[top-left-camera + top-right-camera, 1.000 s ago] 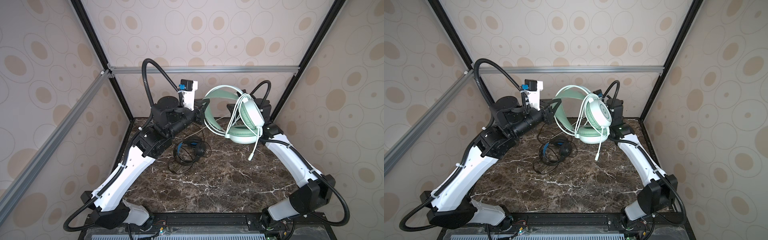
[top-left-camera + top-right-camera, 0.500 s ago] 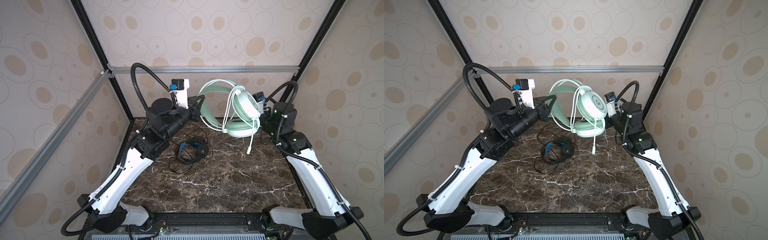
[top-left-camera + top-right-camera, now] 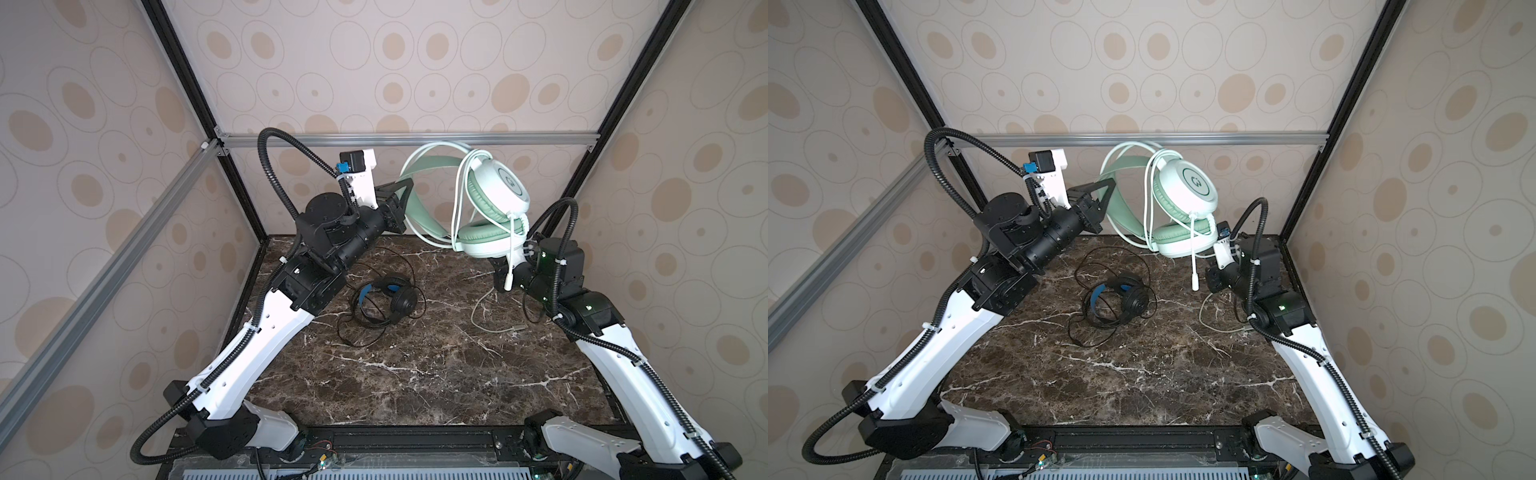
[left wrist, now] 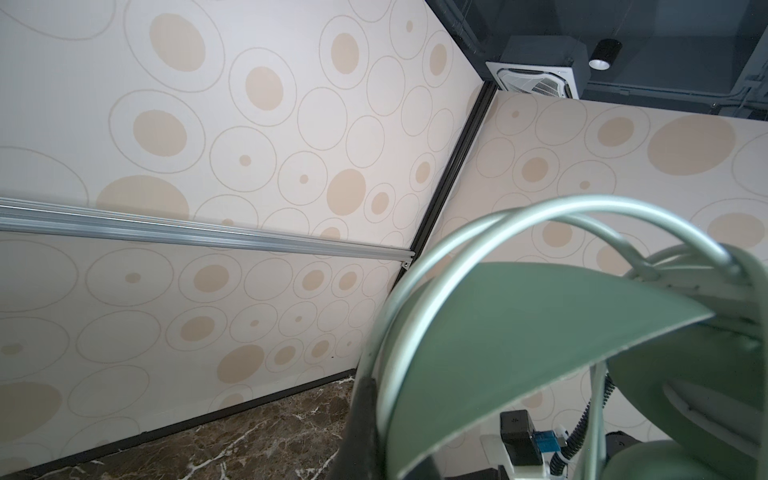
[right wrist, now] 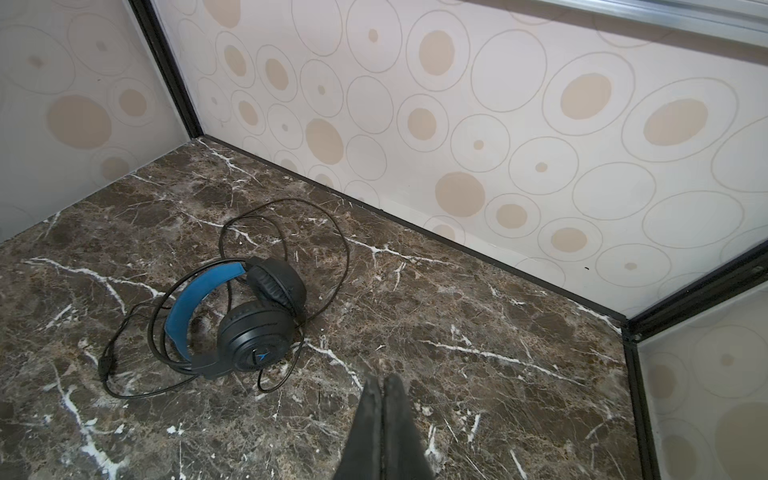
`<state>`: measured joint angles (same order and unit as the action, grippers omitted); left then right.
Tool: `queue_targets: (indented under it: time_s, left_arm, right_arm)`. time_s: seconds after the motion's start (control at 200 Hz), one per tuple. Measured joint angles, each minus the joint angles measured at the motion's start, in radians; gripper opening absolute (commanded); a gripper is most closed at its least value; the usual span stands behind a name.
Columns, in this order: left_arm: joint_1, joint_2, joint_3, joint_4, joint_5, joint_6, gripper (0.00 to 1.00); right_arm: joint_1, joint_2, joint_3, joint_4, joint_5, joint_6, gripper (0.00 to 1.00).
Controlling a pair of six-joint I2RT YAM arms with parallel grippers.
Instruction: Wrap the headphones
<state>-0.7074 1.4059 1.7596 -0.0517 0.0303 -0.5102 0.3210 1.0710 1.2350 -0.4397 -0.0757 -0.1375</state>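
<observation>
Your mint-green over-ear headset [image 3: 490, 208] hangs high at the rear of the cell, its headband pinched in the closed left gripper [image 3: 405, 189]. Lifting it there likely keeps the cups free for winding. Its pale whitish cord [image 3: 459, 199] loops over band and cup, with the tail trailing on the brown marble table [image 3: 415, 374]. Your right gripper [image 5: 384, 419] sits low, fingers pressed together, holding the mint-green headset's cord. The black headset [image 3: 390, 301] with blue inner band lies mid-table, cord loose.

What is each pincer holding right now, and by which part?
Left pincer is shut on the mint-green headset, gripping its headband. Right pincer is shut and holds the same headset's pale cord.
</observation>
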Motion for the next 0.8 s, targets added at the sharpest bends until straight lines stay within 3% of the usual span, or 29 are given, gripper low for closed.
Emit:
queue_targets:
  time_s: [0.41,0.8]
  left_arm:
    - [0.004,0.032,0.001,0.048,-0.024,-0.101,0.0]
    - [0.005,0.032,-0.067,0.044,-0.188,-0.214,0.0]
  right_arm:
    - [0.084,-0.053,-0.172,0.035,-0.01,0.054,0.0]
    - [0.163,-0.07,-0.235,0.104,0.051,0.06,0.0]
